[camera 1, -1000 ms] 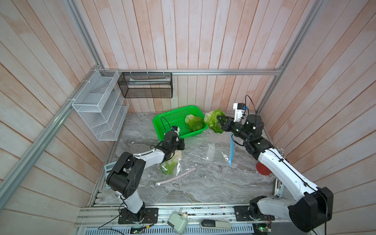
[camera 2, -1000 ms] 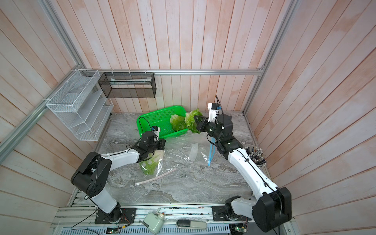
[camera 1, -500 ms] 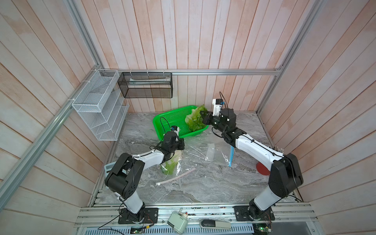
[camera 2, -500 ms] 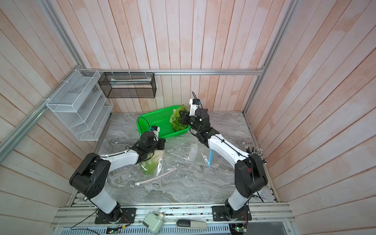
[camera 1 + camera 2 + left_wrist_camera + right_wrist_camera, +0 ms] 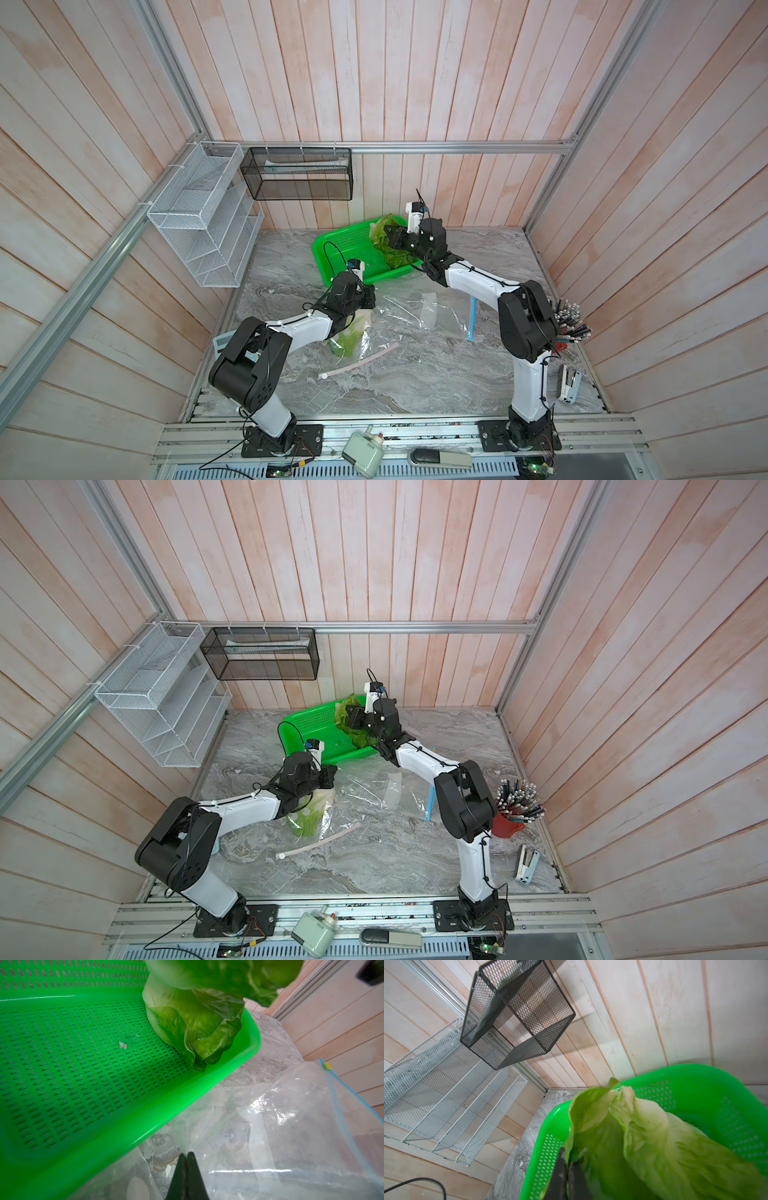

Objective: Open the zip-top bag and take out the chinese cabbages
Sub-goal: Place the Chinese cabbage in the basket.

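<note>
Nearest, one chinese cabbage [image 5: 351, 338] lies inside the zip-top bag [image 5: 419, 307], its film pinched in the fully closed left gripper [image 5: 188, 1159]; farther back the right gripper [image 5: 568, 1159], clamped on a second chinese cabbage [image 5: 643, 1136], holds it above the green perforated basket [image 5: 176, 1109] where a third chinese cabbage [image 5: 193, 1028] lies.

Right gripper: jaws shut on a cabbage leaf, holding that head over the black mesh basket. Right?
Wrong basket. The right gripper does have its jaws shut on a leaf of the chinese cabbage, but it holds that head over the green basket. The right wrist view shows this, as do both top views. The black mesh basket hangs on the back wall.
</note>
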Controlling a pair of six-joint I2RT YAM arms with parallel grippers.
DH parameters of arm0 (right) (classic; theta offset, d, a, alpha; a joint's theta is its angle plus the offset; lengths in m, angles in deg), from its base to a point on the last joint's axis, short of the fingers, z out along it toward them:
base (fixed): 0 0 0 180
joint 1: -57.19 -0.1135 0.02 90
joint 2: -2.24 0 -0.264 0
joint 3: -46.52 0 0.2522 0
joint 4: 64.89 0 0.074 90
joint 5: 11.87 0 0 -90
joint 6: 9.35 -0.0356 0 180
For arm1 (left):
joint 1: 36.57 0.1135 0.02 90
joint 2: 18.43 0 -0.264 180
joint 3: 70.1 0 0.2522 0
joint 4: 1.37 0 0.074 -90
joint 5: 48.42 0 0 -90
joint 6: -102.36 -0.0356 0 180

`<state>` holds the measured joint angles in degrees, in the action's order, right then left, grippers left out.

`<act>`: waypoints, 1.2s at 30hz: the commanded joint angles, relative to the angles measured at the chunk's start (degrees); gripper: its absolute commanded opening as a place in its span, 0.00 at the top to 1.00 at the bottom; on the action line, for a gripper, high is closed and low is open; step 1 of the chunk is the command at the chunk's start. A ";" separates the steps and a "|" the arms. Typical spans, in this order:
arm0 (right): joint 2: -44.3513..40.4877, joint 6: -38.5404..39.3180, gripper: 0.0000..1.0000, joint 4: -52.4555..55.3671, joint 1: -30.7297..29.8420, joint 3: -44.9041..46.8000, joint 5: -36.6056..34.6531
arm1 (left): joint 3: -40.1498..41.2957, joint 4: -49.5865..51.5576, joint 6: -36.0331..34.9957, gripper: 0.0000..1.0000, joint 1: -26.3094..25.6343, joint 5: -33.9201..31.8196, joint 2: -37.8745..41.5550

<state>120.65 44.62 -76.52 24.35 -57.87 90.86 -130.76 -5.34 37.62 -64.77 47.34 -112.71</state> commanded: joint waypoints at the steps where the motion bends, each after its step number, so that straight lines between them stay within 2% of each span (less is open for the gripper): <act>1: 2.32 -0.22 1.00 -2.46 -1.65 -3.82 -0.15 | 0.92 -1.86 0.33 1.00 -0.27 0.59 1.15; 11: 10.62 -1.91 1.00 -1.10 -3.03 -9.15 -3.01 | 1.45 -2.52 0.67 1.00 -0.44 0.75 1.38; 23: 13.27 -3.29 1.00 0.32 -3.10 -7.07 -4.30 | 1.28 -2.56 0.84 1.00 -0.57 0.83 1.12; 25: 12.76 -4.12 0.88 0.52 -3.17 -6.06 -4.59 | 1.19 -2.60 1.14 1.00 -0.62 0.83 1.03; 27: 11.60 -5.94 0.81 -0.55 -3.09 -3.92 -5.32 | 1.02 -2.61 1.38 1.00 -0.60 0.83 0.86; 29: 9.70 -7.39 0.64 -3.41 -3.19 -1.06 -5.98 | 0.86 -2.73 1.84 1.00 -0.62 0.69 0.79; 31: 8.12 -7.78 0.54 -4.40 -3.34 0.31 -6.44 | 0.65 -2.73 2.12 1.00 -0.62 0.70 0.53; 34: 5.33 -8.77 0.46 -4.24 -3.37 2.01 -7.84 | 0.40 -2.70 2.34 1.00 -0.60 0.70 0.37; 36: 3.21 -10.02 0.46 -3.67 -3.33 3.51 -9.89 | 0.30 -2.85 2.53 1.00 -0.62 0.82 0.24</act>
<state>128.54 36.67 -78.51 21.24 -55.66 84.57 -130.13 -6.59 39.61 -65.15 47.36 -112.69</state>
